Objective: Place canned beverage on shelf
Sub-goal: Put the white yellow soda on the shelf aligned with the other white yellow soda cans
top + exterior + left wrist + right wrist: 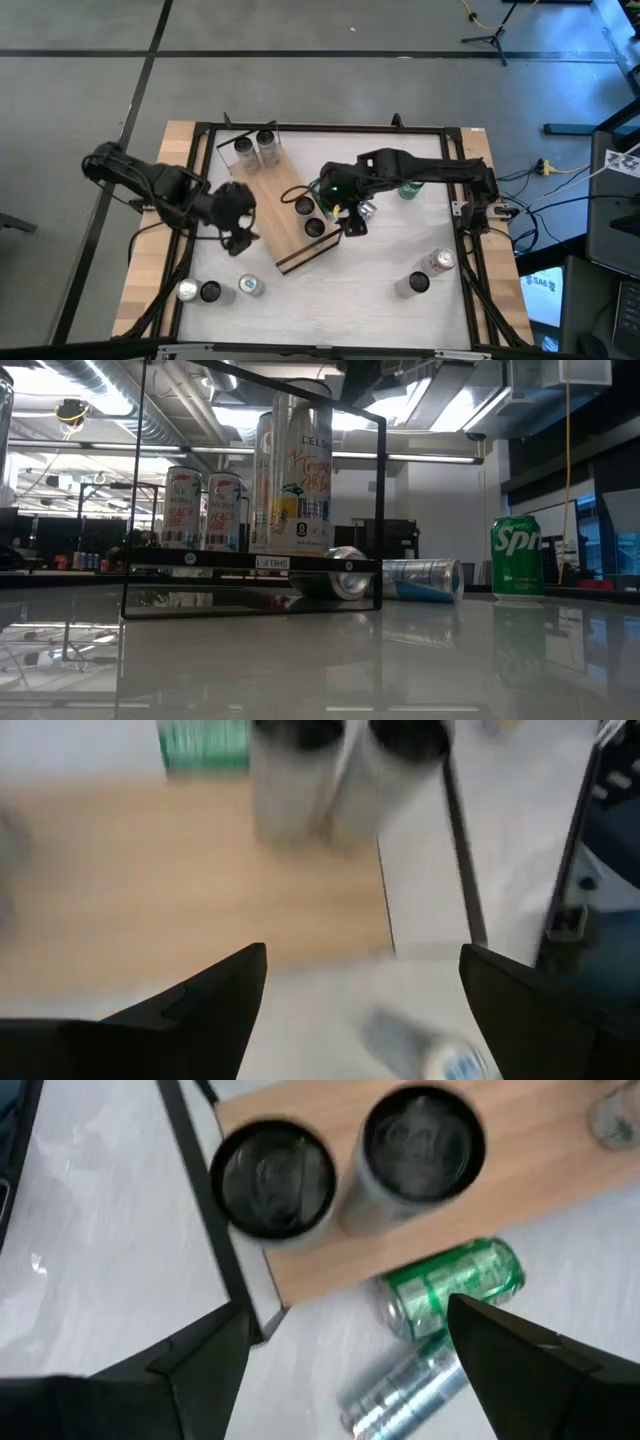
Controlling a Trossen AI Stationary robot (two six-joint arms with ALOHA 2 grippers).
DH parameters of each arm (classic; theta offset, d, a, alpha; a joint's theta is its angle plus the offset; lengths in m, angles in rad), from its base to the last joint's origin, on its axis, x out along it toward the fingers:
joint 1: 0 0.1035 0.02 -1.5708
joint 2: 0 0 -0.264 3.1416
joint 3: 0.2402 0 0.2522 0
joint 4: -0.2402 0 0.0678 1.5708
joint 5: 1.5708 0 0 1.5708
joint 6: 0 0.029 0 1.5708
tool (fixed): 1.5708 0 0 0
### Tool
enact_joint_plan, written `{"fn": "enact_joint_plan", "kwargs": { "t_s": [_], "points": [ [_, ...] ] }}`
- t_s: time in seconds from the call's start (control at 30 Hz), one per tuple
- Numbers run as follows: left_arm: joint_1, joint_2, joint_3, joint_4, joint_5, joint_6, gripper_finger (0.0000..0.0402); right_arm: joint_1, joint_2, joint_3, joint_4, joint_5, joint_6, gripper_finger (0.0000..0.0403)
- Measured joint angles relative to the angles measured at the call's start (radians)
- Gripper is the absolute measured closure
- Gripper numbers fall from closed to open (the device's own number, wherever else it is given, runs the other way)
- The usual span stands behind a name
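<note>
We see the right gripper (352,222) with open fingers over a fallen green can (452,1287) beside the light-wood shelf (270,205) on the white tabletop (380,270), left gripper (238,238) open; a Sprite can (516,558) stands apart.

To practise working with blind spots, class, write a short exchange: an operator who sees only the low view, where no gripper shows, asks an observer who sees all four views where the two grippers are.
Operator: At table height I see cans and the rack, but no arm. Where is the right gripper?
Observer: The right gripper is open, pointing down at a green can lying on its side just off the long edge of the shelf.
Operator: And the left one?
Observer: The left gripper is open and empty, at the shelf's other long edge, across the board from the right gripper.
</note>
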Motion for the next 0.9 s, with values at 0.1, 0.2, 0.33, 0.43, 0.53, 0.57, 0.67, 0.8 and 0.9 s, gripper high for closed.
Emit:
{"fn": "enact_joint_plan", "kwargs": {
  "t_s": [0.1,0.2,0.33,0.43,0.53,0.57,0.67,0.8,0.9],
  "points": [
    [-0.053,0.014,0.000,-0.061,0.099,-0.180,0.0080,-0.001,-0.060,-0.087,0.049,0.000,0.001,0.0072],
    [-0.106,0.030,0.000,-0.088,0.198,-0.322,0.0080,-0.003,-0.132,-0.190,0.134,0.000,0.012,0.0072],
    [-0.178,0.044,0.000,-0.125,0.262,-0.482,0.0080,-0.003,-0.232,-0.331,0.262,0.000,0.060,0.0072],
    [-0.229,0.058,0.000,-0.130,0.287,-0.579,0.0080,-0.002,-0.282,-0.423,0.317,0.000,0.121,0.0072],
    [-0.278,0.080,0.000,-0.135,0.312,-0.666,0.0080,0.016,-0.322,-0.503,0.337,0.010,0.186,0.0072],
    [-0.294,0.091,0.000,-0.137,0.324,-0.689,0.0080,0.026,-0.333,-0.529,0.354,0.022,0.198,0.0072],
    [-0.334,0.123,0.000,-0.138,0.353,-0.745,0.0080,0.065,-0.352,-0.600,0.396,0.048,0.241,0.0072],
    [-0.378,0.173,0.000,-0.137,0.380,-0.789,0.0080,0.120,-0.355,-0.654,0.435,0.088,0.274,0.0072],
    [-0.405,0.209,0.000,-0.136,0.403,-0.809,0.0080,0.157,-0.355,-0.670,0.440,0.125,0.299,0.0072]
  ]
}}
